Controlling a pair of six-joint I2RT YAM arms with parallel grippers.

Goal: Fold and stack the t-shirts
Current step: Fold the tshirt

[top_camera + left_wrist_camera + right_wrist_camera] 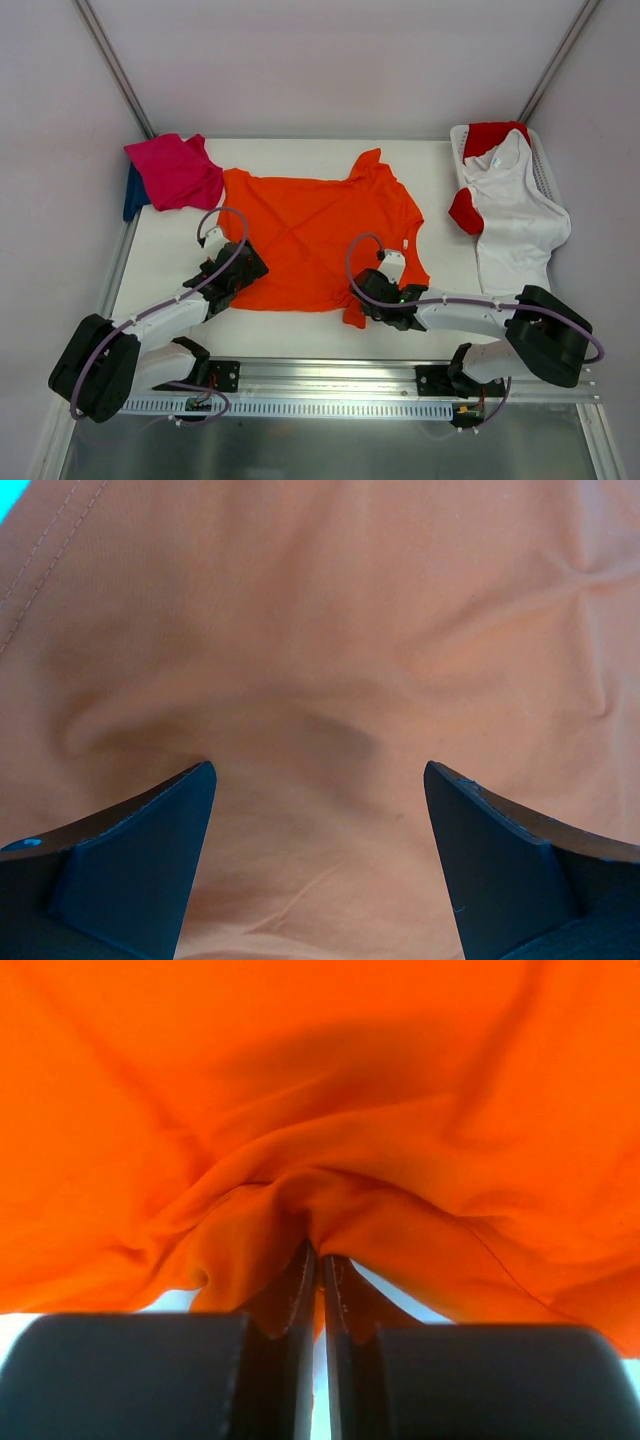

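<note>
Scene: two black-and-white robot arms reach from the near edge over a white worktop (pixel 160 265) with t-shirts on it.
Orange t-shirt (pixel 310 235): spread mostly flat in the middle of the worktop, neck towards the right and hem towards the left. It is creased, and the near sleeve is bunched up.
Left arm (pixel 165 315): reaches in from the near left and ends over the shirt's near left edge.
Left jaws: wide open. In the left wrist view the two dark fingers (pixel 130 870) stand far apart, with orange cloth (pixel 320 630) filling the space between and beyond them. The cloth lies loose there, with a soft fold between the fingers. Whether the tips touch it cannot be told.
Right arm (pixel 470 312): reaches in from the near right, low over the worktop, to the bunched near sleeve.
Right jaws: closed on the orange t-shirt. In the right wrist view the fingers (pixel 300 1295) are almost together, pinching a gathered ridge of orange cloth (pixel 320 1080) that fans out from the pinch.
Magenta-pink t-shirt (pixel 175 170): crumpled at the far left corner, touching the far corner of the orange shirt's hem.
Dark blue t-shirt (pixel 133 195): under the pink one, with only its left edge showing.
White basket (pixel 545 165): at the far right corner.
White t-shirt (pixel 515 215): draped out of the basket onto the worktop.
Red t-shirt (pixel 487 135): under the white one, showing at the basket's far end and beside the white cloth.
</note>
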